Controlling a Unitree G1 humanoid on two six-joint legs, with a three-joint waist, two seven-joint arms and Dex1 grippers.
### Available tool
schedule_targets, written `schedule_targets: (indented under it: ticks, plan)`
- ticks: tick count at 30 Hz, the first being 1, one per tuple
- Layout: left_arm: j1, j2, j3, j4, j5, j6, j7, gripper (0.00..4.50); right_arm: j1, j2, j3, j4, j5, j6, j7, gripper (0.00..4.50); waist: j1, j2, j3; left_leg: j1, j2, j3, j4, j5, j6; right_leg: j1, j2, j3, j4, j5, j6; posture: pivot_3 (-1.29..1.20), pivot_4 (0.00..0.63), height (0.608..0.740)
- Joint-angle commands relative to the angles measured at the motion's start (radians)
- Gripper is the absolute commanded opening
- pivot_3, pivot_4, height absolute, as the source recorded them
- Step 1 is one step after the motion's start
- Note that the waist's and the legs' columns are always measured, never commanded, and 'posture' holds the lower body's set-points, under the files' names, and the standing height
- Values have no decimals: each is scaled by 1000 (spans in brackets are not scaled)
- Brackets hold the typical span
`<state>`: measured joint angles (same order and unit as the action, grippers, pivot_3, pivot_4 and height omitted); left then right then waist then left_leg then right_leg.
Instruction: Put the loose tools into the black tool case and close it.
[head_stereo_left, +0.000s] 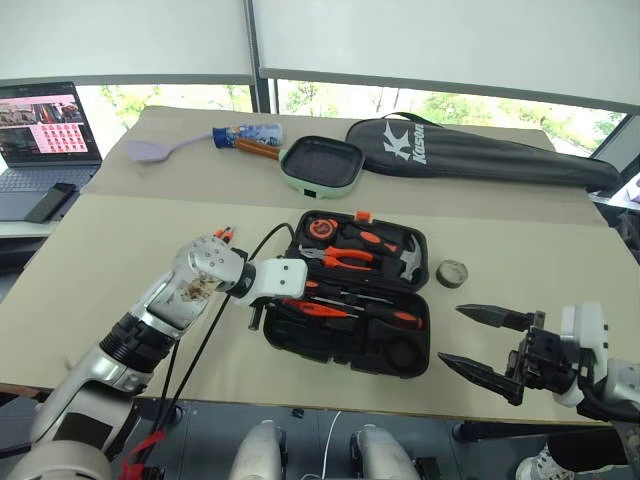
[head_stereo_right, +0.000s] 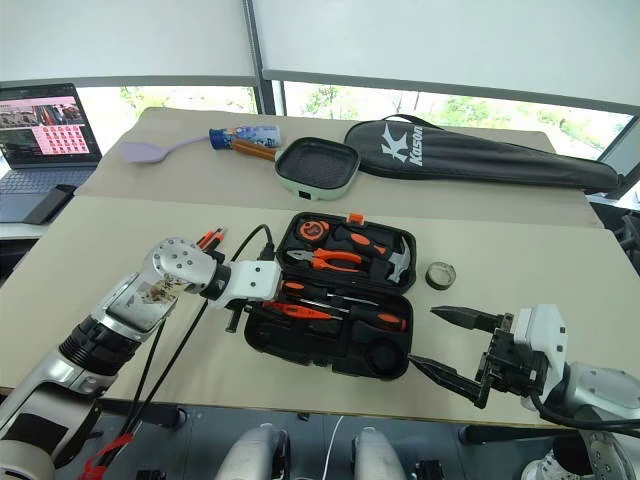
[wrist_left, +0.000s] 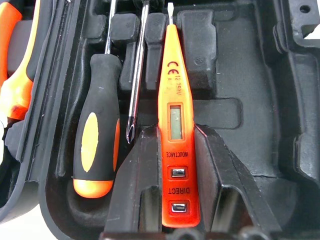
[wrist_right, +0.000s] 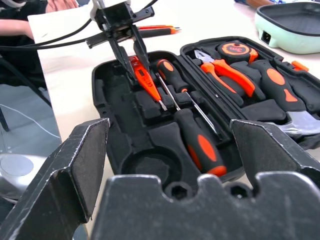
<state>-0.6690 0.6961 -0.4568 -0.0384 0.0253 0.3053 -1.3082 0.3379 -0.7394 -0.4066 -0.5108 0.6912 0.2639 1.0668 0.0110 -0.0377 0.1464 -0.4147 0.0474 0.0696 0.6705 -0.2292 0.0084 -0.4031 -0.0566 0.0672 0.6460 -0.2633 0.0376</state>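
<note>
The black tool case (head_stereo_left: 300, 345) lies open in the middle of the table. Two long screwdrivers (head_stereo_left: 372, 313) lie in its near half. My left gripper (wrist_right: 136, 67) hangs over the case's left end, shut on the small orange tester screwdriver (wrist_left: 172, 125), whose tip points into a recess beside a screwdriver handle (wrist_left: 97, 145). The small dark tape roll (head_stereo_left: 453, 273) sits on the table right of the case. An orange-and-black utility knife (head_stereo_right: 210, 238) lies left of the case, partly hidden by my left arm. My right gripper (head_stereo_left: 485, 345) is open and empty, near the table's front edge, right of the case.
Pliers (head_stereo_left: 340, 260), a hammer (head_stereo_left: 405, 262) and a tape measure (head_stereo_left: 320, 228) fill the case's far half. Behind it stand a green pan (head_stereo_left: 320, 165), a long black zipped bag (head_stereo_left: 480, 155), a purple spatula (head_stereo_left: 155, 150) and a laptop (head_stereo_left: 40, 130) at far left.
</note>
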Motion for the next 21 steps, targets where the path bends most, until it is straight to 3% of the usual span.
schedule_targets:
  ticks: [1, 9, 17, 19, 21]
  plan:
    - [-5, 19, -58, 11, 91, 17, 3, 454, 3, 2, -30, -30, 25, -7, -1, 4500, 0, 0, 0, 0, 0, 0, 0, 0, 0, 0, 0, 0, 0, 0, 0, 0, 150, 740]
    - [-71, 34, -101, 88, 157, -68, -40, 454, -27, -6, -4, -21, 20, 3, -1, 4500, -3, 0, 0, 10, 0, 0, 0, 0, 0, 9, 0, 0, 1, 0, 0, 0, 150, 740]
    - [-68, 8, -81, 89, 109, -7, -65, 454, -76, -7, 29, 11, -1, 4, 4, 4500, -19, 0, 0, 11, 1, -1, 0, 0, 0, 10, 2, 0, 1, -1, -1, 0, 150, 740]
    - [-46, -7, -45, 73, 63, 5, -55, 1455, -81, -5, 36, 14, -5, 2, 2, 4500, -24, 0, 0, 10, 1, -2, 0, 0, 0, 10, 2, 0, 0, -1, -1, 0, 150, 740]
    - [-35, -19, -1, 65, 24, -23, -47, 2058, -83, -5, 40, 18, -5, 0, 1, 4500, -24, 0, 0, 10, 1, -2, 0, 0, 0, 9, 2, 0, 0, -1, -1, 0, 150, 740]
